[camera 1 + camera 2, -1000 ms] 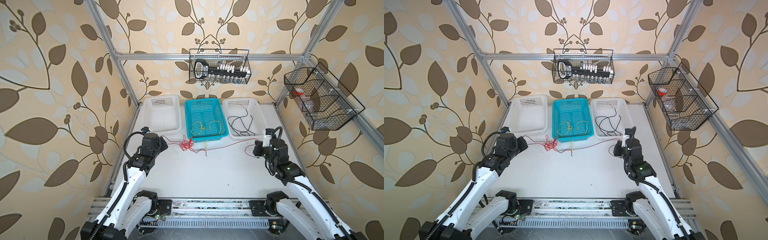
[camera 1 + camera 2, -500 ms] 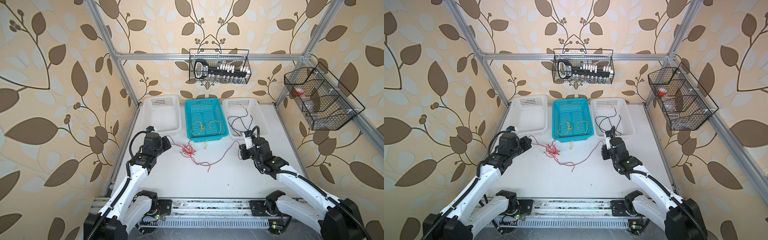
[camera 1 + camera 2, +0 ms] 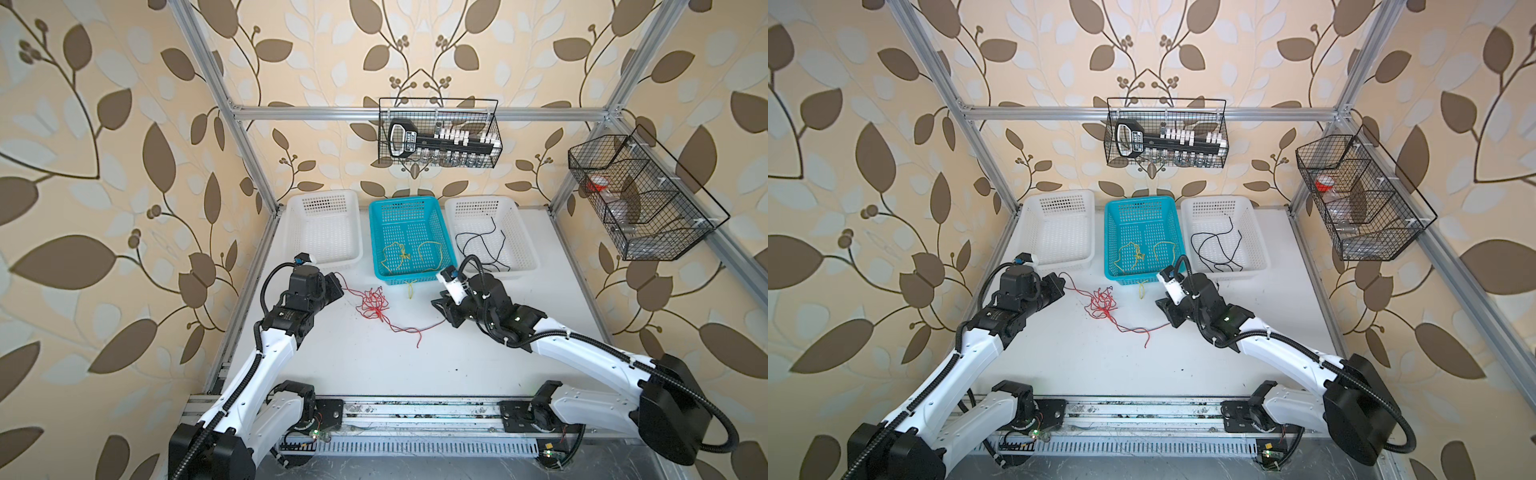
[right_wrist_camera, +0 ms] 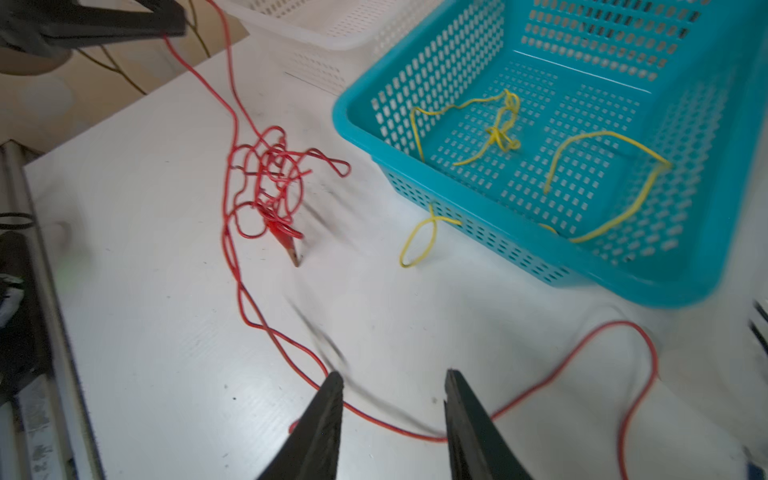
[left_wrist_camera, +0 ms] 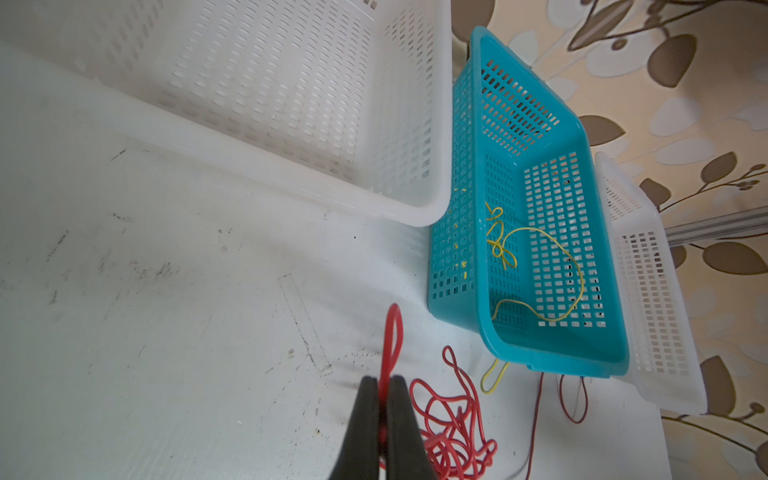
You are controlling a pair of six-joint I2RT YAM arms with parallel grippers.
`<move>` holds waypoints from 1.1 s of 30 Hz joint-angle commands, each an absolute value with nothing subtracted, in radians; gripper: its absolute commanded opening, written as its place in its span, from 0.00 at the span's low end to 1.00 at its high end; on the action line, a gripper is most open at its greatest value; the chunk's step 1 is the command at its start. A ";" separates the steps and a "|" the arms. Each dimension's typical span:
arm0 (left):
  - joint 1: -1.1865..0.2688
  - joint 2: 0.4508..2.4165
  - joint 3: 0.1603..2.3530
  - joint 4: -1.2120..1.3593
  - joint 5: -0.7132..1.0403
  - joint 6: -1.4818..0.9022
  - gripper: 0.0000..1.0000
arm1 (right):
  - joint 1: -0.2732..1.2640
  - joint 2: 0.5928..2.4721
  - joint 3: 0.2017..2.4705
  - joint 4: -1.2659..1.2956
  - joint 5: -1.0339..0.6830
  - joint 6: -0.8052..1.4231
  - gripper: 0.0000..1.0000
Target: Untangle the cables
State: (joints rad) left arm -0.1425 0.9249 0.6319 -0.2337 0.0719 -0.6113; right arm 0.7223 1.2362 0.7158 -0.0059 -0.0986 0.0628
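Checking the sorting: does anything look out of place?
Yes. A loop of the yellow cable pokes out through a wall of the blue basket onto the table rather than lying inside. The red cable beside it is knotted.

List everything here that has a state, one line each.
left gripper, shut on a loop of the red cable.
right gripper, open, over a slack stretch of red cable.
red cable, tangled in a heap on the table, one end pinched.
yellow cable, knotted, in the blue basket, a loop poking out the front.
black cable, loose in the right white basket.
left white basket, empty.
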 commanded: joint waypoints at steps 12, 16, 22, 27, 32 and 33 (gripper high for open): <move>-0.135 0.910 0.609 -0.151 0.101 -0.618 0.00 | 0.891 1.553 0.936 0.088 -0.225 0.096 0.43; -0.135 0.914 0.606 -0.146 0.107 -0.620 0.00 | 0.923 1.619 0.980 0.095 -0.215 0.099 0.43; -0.135 0.907 0.605 -0.146 0.104 -0.620 0.00 | 0.928 1.686 1.036 0.086 -0.194 0.099 0.43; -0.135 0.905 0.602 -0.146 0.103 -0.621 0.00 | 0.927 1.715 1.065 0.067 -0.163 0.127 0.38; -0.135 0.905 0.600 -0.145 0.103 -0.622 0.00 | 0.928 1.748 1.089 0.040 -0.143 0.137 0.32; -0.135 0.906 0.599 -0.145 0.103 -0.621 0.00 | 0.928 1.753 1.092 0.041 -0.141 0.139 0.30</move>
